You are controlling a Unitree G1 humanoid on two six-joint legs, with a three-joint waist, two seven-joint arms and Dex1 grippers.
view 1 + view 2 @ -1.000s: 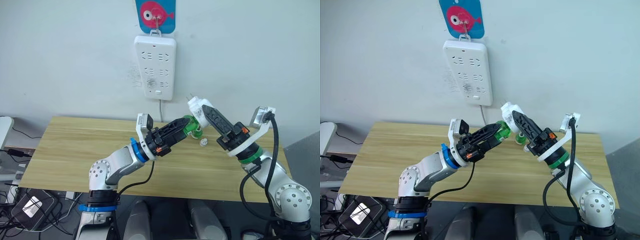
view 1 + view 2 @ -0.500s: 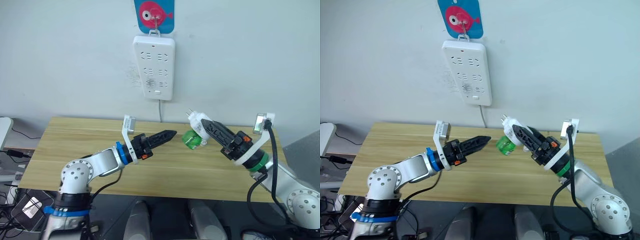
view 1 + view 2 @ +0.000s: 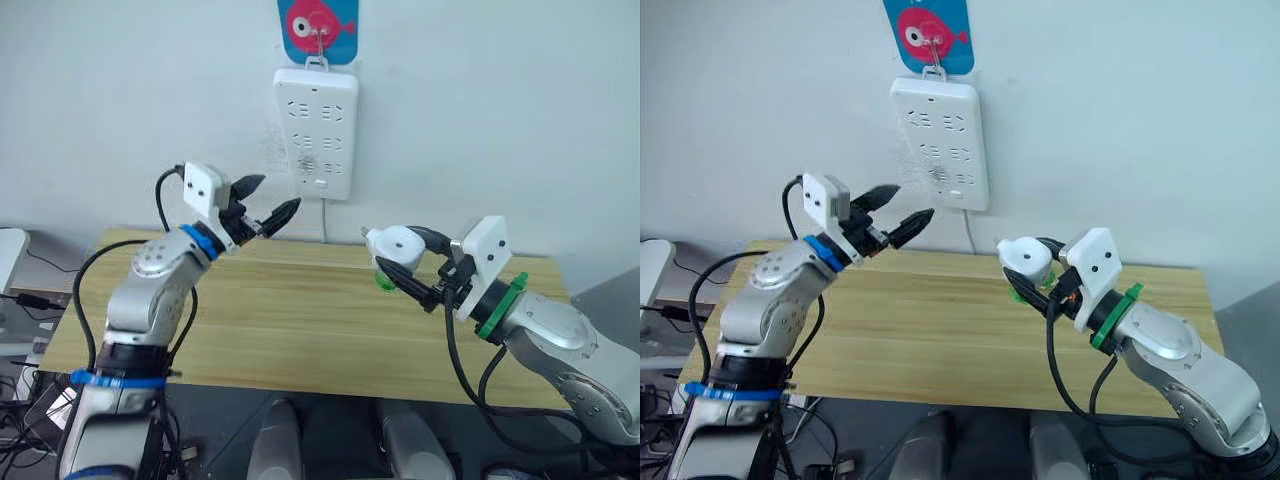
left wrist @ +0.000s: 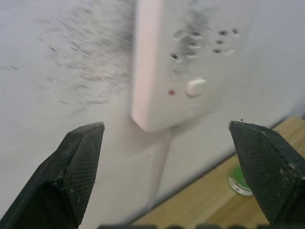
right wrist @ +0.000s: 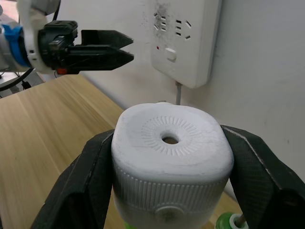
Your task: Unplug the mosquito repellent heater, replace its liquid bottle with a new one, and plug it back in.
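Observation:
My right gripper (image 3: 392,252) is shut on the mosquito repellent heater (image 3: 390,241), a white rounded unit held above the table's right half with its round face towards the right wrist camera (image 5: 170,151). A bit of green liquid bottle (image 3: 384,280) peeks out just under it, mostly hidden. My left gripper (image 3: 277,193) is raised by the wall, open and empty, just left of the lower end of the white power strip (image 3: 316,120). Its fingers (image 4: 78,162) frame the strip's switch in the left wrist view.
The wooden table (image 3: 250,320) runs below both arms. The strip hangs from a hook with a fish sticker (image 3: 318,24), and its cable drops behind the table. A green-topped bottle (image 4: 240,180) stands on the table near the wall, close to the heater.
My left gripper has let go of the green bottle, drawn back, moved to the wall beside the power strip and opened. The right gripper has lowered and turned the heater.

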